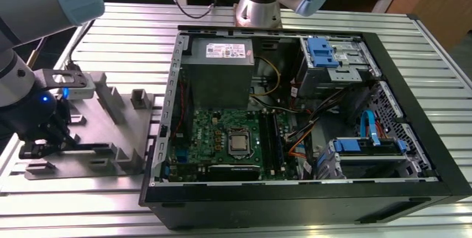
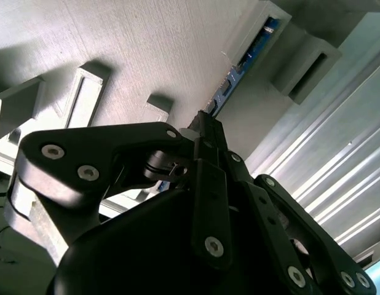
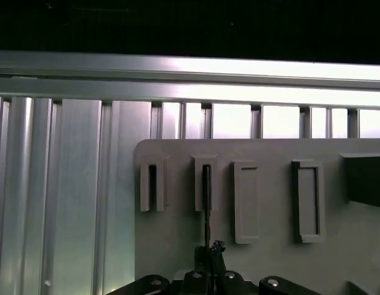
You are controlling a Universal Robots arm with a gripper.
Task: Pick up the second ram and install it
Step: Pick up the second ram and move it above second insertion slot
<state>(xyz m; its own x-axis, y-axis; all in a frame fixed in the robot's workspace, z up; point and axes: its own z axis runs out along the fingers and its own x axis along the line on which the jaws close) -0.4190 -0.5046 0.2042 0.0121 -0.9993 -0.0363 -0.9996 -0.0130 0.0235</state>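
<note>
The second ram (image 2: 239, 64) is a thin blue-green stick standing on edge in the slotted blocks of the grey tray (image 2: 134, 43). In the first wrist view the ram (image 3: 206, 203) shows edge-on as a dark line running out of a slot. My gripper (image 2: 205, 129) has its fingers together around the middle of the stick, which still rests in the tray. In the exterior view the gripper (image 1: 37, 148) hangs low over the tray (image 1: 110, 138) at the exterior view's left, outside the open computer case (image 1: 413, 138).
Inside the case lie the green motherboard (image 1: 221, 138) with long dark memory slots (image 1: 274, 138), a grey power-supply box (image 1: 220, 72), cables and blue drive brackets (image 1: 322, 52). The tray's upright blocks (image 1: 110, 97) stand close to my gripper. All of it sits on a ribbed metal table (image 1: 132, 33).
</note>
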